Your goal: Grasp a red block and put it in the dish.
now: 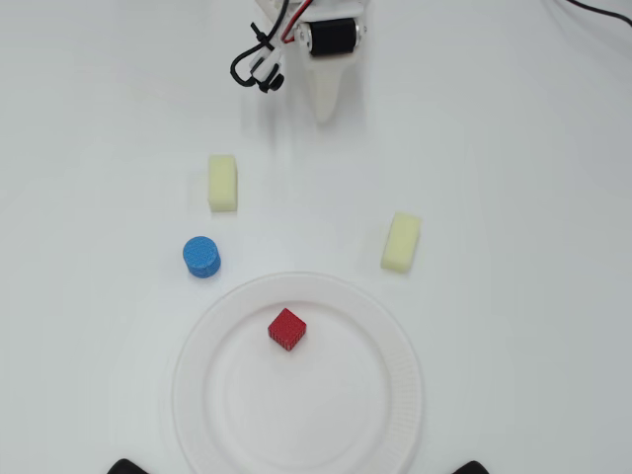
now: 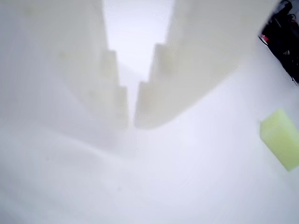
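Overhead view: red block point(image 1: 286, 329) sits inside the dish point(image 1: 212, 415), on the flat part, a bit up and left of centre, w/ nothing touching it. Dish is at bottom centre of the white worktop point(image 1: 513, 148). Blue cylinder point(image 1: 201, 256) is just outside the dish rim, upper left. One pale yellow block point(image 1: 222, 182) lies above the cylinder, another point(image 1: 401, 241) to the upper right of the dish, apart from the rim. Arm is at top centre, well apart from dish and block; hand point(image 1: 326, 117) points down toward the worktop, empty. Wrist view: hand point(image 2: 131, 122) fingers nearly together, only a thin gap at the tips, nothing btw them, so clenched on nothing. Yellow block point(image 2: 282, 137) shows at right edge, blurred.
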You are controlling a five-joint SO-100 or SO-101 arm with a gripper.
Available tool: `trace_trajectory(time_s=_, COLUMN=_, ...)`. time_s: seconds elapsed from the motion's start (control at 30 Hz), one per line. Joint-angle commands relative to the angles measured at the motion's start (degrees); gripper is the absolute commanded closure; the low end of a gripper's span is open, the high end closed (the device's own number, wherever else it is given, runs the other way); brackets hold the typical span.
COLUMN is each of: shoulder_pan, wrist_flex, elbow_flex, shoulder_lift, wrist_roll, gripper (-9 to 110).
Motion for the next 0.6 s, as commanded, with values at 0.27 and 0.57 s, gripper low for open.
trace_trajectory(time_s=0.27, shoulder_pan=-0.7, wrist_flex=4.8, elbow_flex=5.6, shoulder_lift=10.7, wrist_roll=1.6, gripper=101)
trace_trajectory(time_s=0.57, shoulder_pan=-0.7, wrist_flex=4.8, elbow_flex=5.6, shoulder_lift=10.7, wrist_roll=1.2, gripper=101)
